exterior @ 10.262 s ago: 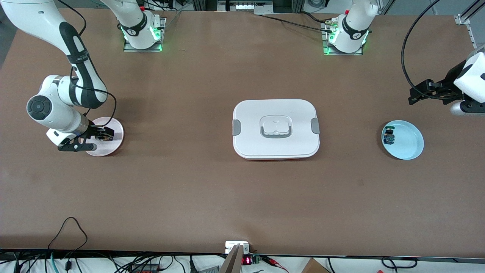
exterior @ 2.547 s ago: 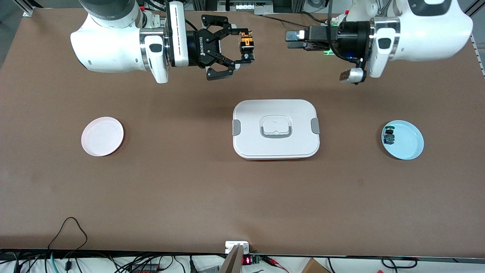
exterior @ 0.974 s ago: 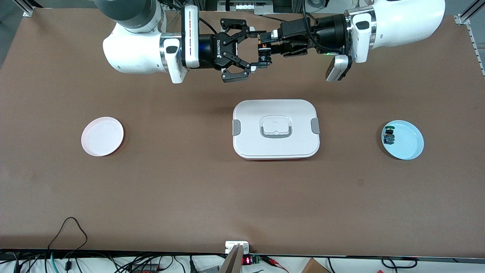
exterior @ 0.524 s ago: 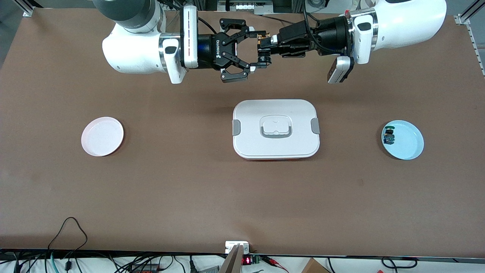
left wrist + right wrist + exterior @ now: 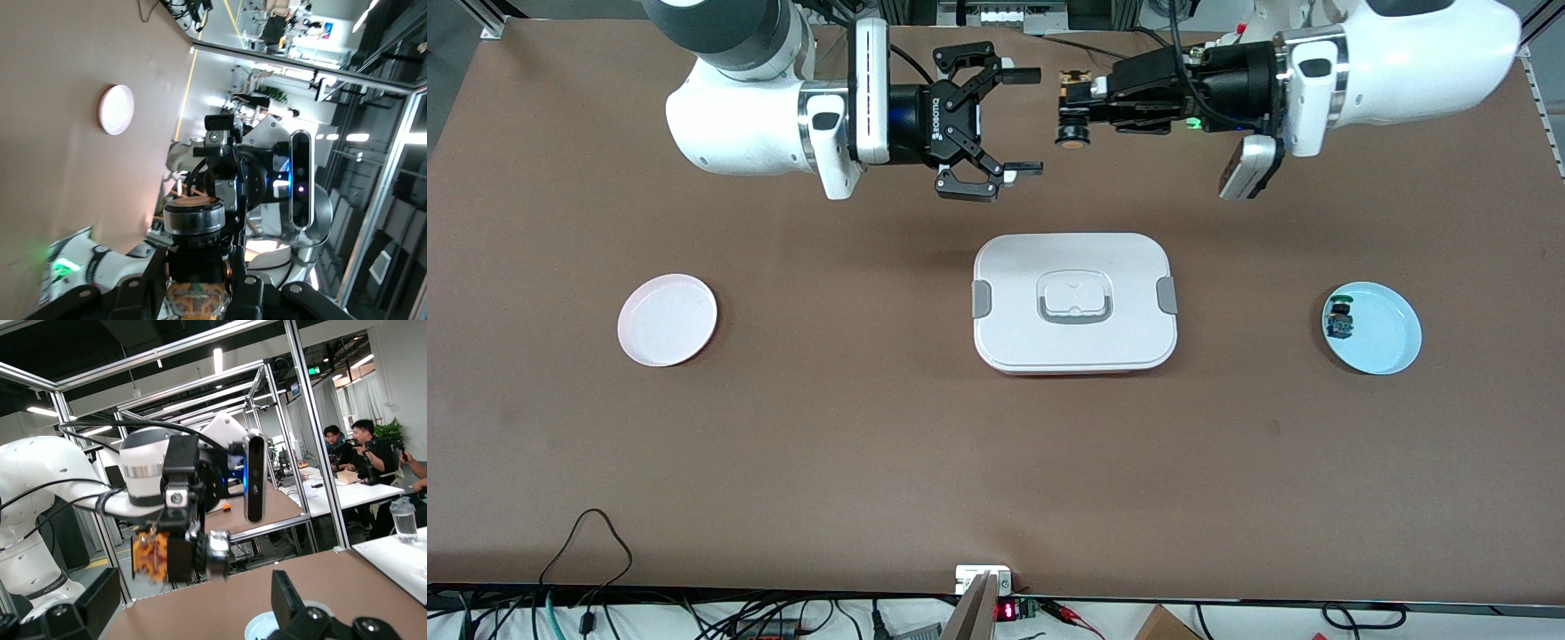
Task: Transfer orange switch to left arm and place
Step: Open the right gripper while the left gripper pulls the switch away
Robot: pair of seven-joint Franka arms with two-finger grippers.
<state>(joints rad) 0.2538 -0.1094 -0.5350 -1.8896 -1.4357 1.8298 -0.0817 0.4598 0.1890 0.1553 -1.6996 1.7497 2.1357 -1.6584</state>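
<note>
The orange switch (image 5: 1071, 124), black with an orange-and-brass end, hangs in my left gripper (image 5: 1074, 102), which is shut on it over the bare table between the box (image 5: 1074, 347) and the arms' bases. My right gripper (image 5: 1033, 121) is open and empty, facing the switch across a small gap. In the left wrist view the switch (image 5: 193, 243) sits between my left gripper's (image 5: 195, 277) fingers (image 5: 240, 283), with the right gripper (image 5: 220, 143) farther off. In the right wrist view the switch (image 5: 170, 557) is held beyond my open right gripper (image 5: 193, 603).
A pink plate (image 5: 667, 320) lies empty toward the right arm's end. A blue plate (image 5: 1387, 338) toward the left arm's end holds a small black component with blue and green parts (image 5: 1338, 320). The white box lies flat at the table's middle.
Half a second ago both grippers met at the switch. My right gripper has opened and let go. My left gripper has drawn back toward the left arm's end with the switch.
</note>
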